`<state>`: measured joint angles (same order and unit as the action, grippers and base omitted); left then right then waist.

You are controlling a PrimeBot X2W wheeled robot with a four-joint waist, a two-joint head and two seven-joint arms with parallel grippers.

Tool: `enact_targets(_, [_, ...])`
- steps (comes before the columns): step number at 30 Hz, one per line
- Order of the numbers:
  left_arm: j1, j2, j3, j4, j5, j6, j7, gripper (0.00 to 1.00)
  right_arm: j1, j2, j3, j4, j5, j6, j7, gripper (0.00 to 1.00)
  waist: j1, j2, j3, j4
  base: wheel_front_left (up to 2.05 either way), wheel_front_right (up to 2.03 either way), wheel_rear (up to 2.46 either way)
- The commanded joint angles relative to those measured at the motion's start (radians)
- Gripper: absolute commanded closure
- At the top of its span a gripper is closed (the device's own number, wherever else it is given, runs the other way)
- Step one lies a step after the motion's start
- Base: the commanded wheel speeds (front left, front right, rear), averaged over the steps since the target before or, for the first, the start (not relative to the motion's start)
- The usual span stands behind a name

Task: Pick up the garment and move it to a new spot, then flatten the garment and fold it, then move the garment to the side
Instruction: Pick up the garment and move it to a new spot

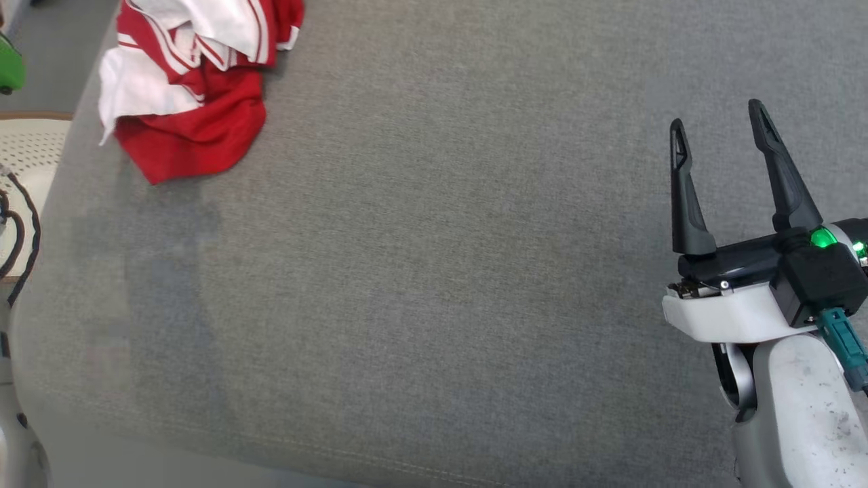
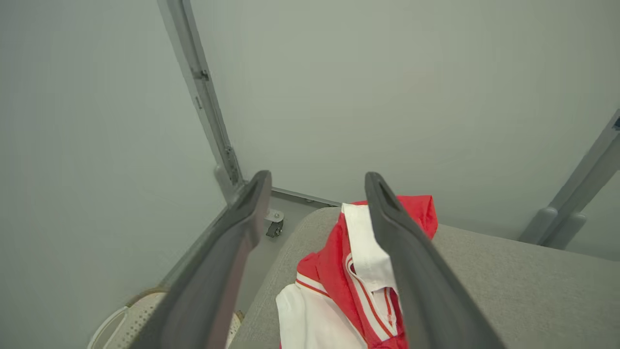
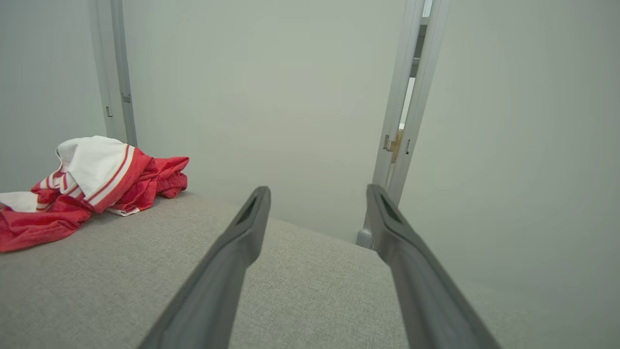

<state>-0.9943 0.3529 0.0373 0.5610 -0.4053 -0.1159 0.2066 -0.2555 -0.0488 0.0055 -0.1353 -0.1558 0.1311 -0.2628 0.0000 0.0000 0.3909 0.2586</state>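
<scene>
Crumpled red-and-white cloth garment [image 1: 203, 129] heaped upper left of head view, near edge of grey fabric cushion [image 1: 441, 271]. Looks light, floppy, bit slick; I'd pinch raised white fold on top. Left gripper [image 2: 318, 178] fingers apart, near it. Right gripper [image 1: 717, 116] fingers apart too, lower right, well apart from it.

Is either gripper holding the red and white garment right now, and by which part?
Nothing is held. Both the left gripper and right gripper are open, and the garment lies crumpled on the grey cushion, ungripped.
</scene>
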Motion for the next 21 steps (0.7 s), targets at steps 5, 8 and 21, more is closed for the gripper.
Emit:
enact_targets(5, [-0.066,0.009,-0.007,0.109,-0.055,-0.008,0.074,0.0,-0.029,-0.003,0.0,-0.041,-0.002,-0.001,-0.003,0.0,0.0,0.0,0.22,-0.166,0.0,0.0,0.0])
enact_targets(8, [-0.071,0.013,-0.018,0.142,-0.067,-0.011,0.085,0.0,-0.029,-0.003,-0.009,-0.055,-0.007,-0.001,-0.003,0.0,0.0,0.0,0.243,-0.17,0.0,0.0,0.0])
enact_targets(21, [-0.075,0.014,-0.071,0.217,-0.106,-0.014,0.118,0.84,-0.038,-0.003,-0.018,-0.05,-0.01,-0.001,-0.003,0.0,0.0,0.0,0.27,-0.169,0.0,0.0,0.0])
